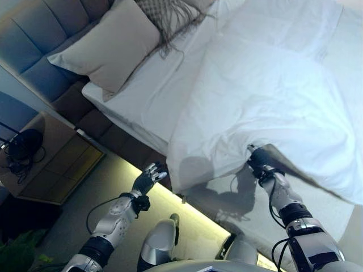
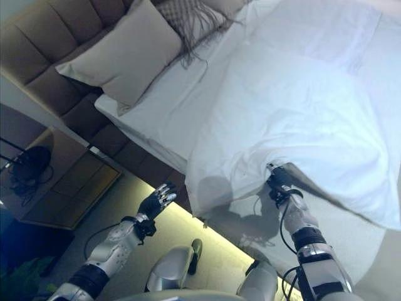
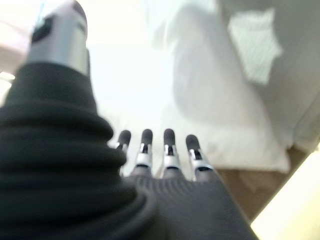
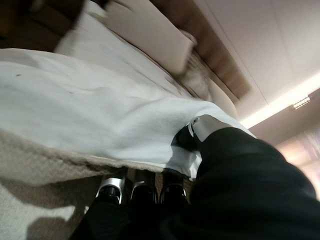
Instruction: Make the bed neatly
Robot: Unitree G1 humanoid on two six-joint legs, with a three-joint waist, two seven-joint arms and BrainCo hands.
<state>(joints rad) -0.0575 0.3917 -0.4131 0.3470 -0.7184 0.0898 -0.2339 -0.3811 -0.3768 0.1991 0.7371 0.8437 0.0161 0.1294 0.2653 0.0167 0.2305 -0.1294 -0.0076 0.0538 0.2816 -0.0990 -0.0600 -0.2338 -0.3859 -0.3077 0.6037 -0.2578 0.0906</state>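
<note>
At bedside, right hand (image 1: 258,160) pinching white duvet (image 1: 272,96) edge, left hand (image 1: 146,179) raised, fingers spread.

silver-grey arms, dark ribbed wrist covers, dark-tipped silver fingers (image 3: 168,150)

Dim room; glowing strip under bed (image 1: 148,152); wrist views blurred.

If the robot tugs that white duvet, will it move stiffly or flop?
Probably flop: the white duvet drapes in soft folds where the right hand pinches its edge. It puffs up, so likely light. It may slide easily over the smooth sheet.
</note>
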